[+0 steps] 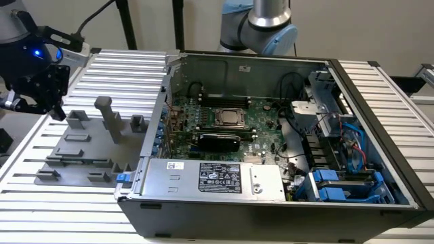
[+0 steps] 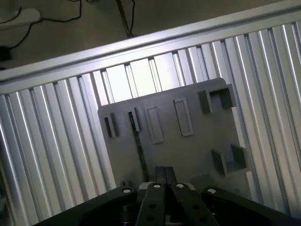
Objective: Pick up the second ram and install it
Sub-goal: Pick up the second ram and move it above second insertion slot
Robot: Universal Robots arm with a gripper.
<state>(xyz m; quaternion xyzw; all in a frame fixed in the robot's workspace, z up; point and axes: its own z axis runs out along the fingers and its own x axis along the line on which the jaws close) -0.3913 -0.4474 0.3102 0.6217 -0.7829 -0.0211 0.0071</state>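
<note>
Arm (image 1: 269, 20): silver-grey tube segs, pale-blue joint caps. Gripper (image 2: 165, 175): matte blk body, angled linkage plates, 4 small silver screw heads (image 2: 126, 190) across front, slim dark fingers (image 2: 161, 174). Blue LED (image 1: 37, 52) + blk cable (image 1: 91, 18) at wrist.

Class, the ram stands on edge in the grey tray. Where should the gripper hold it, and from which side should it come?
Probably mid-length on the ram, pinching its two flat faces and coming straight down from above. It shows as a thin strip standing edge-up on the tray, one end by small blocks, so its top edge and faces look free.
</note>
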